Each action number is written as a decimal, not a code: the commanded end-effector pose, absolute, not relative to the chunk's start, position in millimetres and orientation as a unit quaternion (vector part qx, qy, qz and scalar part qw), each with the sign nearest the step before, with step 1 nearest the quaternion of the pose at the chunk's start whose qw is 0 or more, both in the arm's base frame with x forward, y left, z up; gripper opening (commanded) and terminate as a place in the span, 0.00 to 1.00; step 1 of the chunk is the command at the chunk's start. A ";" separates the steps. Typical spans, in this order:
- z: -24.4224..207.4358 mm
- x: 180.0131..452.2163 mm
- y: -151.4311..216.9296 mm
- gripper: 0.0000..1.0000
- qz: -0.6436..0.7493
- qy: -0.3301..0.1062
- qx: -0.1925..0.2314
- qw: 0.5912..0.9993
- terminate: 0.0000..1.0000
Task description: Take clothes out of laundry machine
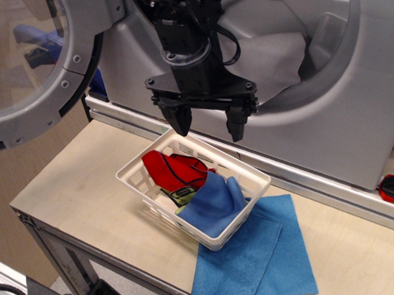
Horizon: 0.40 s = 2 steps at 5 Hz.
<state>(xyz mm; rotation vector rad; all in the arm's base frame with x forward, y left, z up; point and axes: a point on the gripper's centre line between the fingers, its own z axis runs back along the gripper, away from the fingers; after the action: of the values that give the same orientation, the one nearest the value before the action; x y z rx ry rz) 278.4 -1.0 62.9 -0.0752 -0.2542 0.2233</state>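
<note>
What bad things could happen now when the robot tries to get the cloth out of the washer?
The open black gripper hangs empty above the white plastic basket, while the pale grey cloth lies in the drum of the silver-grey laundry machine. Reaching back in, the arm might bump the rim of the opening. The limp cloth could slip from a shallow pinch. The basket already holds a red cloth and a blue cloth, so another might spill over.

A lab: mock laundry machine (327, 114) on metal-framed bench (67, 187).
</note>
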 end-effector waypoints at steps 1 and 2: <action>62.9 278.4 -1.0 1.00 0.111 -0.126 -0.037 0.985 0.00; 67.8 309.5 8.8 1.00 0.205 -0.184 -0.102 0.956 0.00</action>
<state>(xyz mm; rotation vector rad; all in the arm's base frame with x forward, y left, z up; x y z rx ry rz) 302.2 5.3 56.6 -0.2051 -0.3252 0.4233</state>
